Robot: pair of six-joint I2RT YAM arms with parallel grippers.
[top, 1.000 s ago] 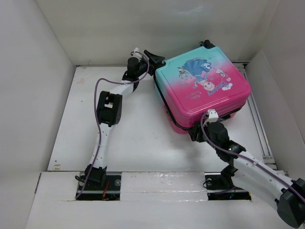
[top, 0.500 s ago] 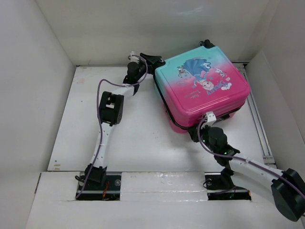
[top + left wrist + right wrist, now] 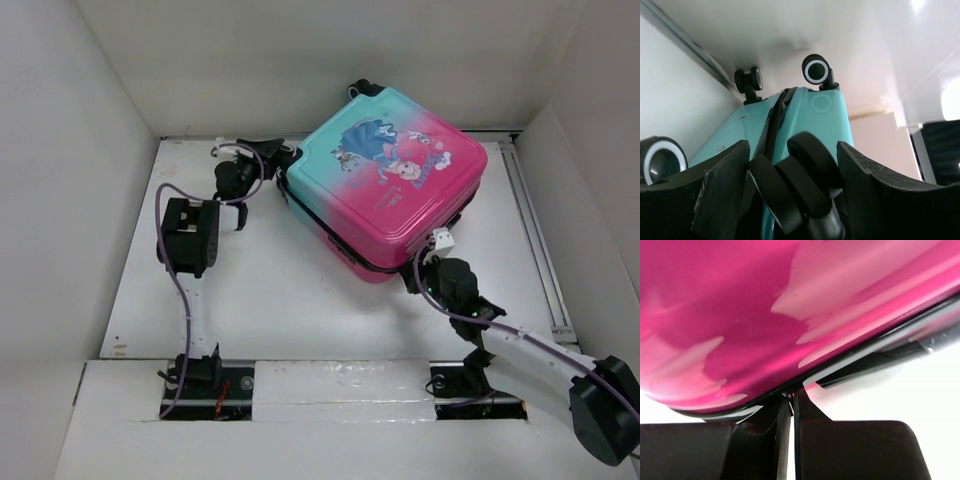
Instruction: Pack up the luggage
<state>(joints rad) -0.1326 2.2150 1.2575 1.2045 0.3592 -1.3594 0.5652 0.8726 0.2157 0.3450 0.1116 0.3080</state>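
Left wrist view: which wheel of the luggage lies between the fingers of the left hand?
The all-black twin wheel nearest the camera; the other three wheels stand farther off, outside the left hand.

table (image 3: 280,295): white | on it: 1 luggage (image 3: 385,190) | luggage: closed

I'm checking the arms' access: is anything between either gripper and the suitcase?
Nothing visible. The left gripper is closing on a wheel at the teal corner of the luggage. The right gripper is shut at the seam of its pink edge, with nothing in between.
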